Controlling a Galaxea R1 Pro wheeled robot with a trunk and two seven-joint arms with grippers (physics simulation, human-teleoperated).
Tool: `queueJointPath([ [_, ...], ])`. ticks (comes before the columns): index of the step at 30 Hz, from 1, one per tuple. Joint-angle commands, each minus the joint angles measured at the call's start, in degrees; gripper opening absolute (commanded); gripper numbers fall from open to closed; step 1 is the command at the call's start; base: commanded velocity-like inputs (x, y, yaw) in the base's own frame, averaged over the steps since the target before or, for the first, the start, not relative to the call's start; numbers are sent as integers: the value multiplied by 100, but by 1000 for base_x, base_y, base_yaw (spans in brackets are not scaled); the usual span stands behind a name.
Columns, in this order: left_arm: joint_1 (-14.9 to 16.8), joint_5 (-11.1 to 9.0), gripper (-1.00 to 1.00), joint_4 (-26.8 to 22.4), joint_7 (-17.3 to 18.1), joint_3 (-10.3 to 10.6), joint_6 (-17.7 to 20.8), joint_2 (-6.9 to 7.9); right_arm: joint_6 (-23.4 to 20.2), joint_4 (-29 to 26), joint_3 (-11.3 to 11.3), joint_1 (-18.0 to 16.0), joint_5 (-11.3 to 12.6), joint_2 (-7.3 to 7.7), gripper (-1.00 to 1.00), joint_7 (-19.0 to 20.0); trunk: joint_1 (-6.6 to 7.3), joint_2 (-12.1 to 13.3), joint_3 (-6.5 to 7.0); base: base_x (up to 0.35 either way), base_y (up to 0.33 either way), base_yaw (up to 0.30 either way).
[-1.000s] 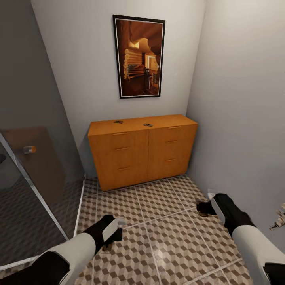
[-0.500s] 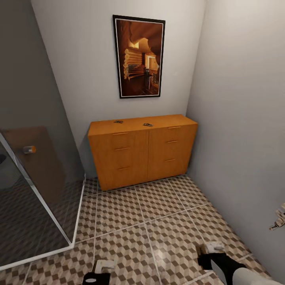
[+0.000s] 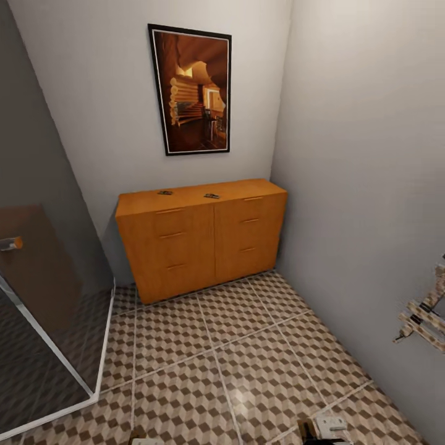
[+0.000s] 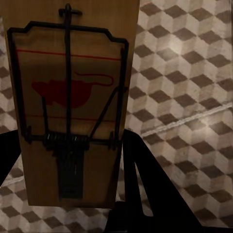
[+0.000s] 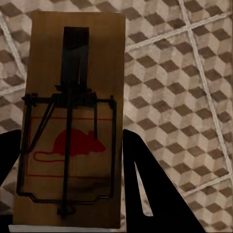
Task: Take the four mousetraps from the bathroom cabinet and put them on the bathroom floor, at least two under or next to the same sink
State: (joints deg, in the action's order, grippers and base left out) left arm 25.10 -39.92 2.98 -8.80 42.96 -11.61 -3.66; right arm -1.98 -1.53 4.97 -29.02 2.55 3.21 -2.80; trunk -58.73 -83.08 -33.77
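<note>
I am carrying two traps at once. The left trap [image 4: 70, 107] is sitting between the dark fingers [image 4: 145, 184] of my left gripper [image 4: 73, 194], its board filling the wrist picture with the red mouse print and wire bar facing the camera. The right trap [image 5: 73, 121] is sitting the same way in my right gripper [image 5: 68, 194], one finger [image 5: 141, 179] showing dark beside the board. Both sets of fingers are clenched on their boards, each board hanging over the floor [image 4: 184, 63].

Two more traps are lying on top of the cabinet [image 3: 198, 238] at about 12 o'clock from me: one [image 3: 164, 193] toward the 11 o'clock side, the other [image 3: 212, 196] just beside the middle, well apart from each other. The cabinet is standing against the far wall under a framed picture [image 3: 191, 89], with a glass screen [image 3: 43, 296] at my 9 o'clock.

In the head view a grey bit of the right gripper [image 3: 330, 425] is peeking in at 5 o'clock, low over the tiles [image 3: 247, 346].

I am judging this as the carry step: two traps are in hand, two are waiting, none is set down yet. The sink is not before me, so the next move is calling for a turn of the base to find it, then a low, gentle set-down of both boards just beside or under it.
</note>
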Motion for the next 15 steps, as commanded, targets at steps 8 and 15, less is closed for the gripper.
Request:
queueJointPath([
  [8, -20, 19, -100, 9, -7, -6, 15, 86, 13, 3, -2, 118, 17, -12, -100, 7, 0, 0, 43, 0, 0, -266],
  [15, -29, 19, -100, 9, -7, -7, 13, 123, 13, 3, -1, 124, 17, -13, -100, 7, 0, 0, 82, 0, 0, -260],
])
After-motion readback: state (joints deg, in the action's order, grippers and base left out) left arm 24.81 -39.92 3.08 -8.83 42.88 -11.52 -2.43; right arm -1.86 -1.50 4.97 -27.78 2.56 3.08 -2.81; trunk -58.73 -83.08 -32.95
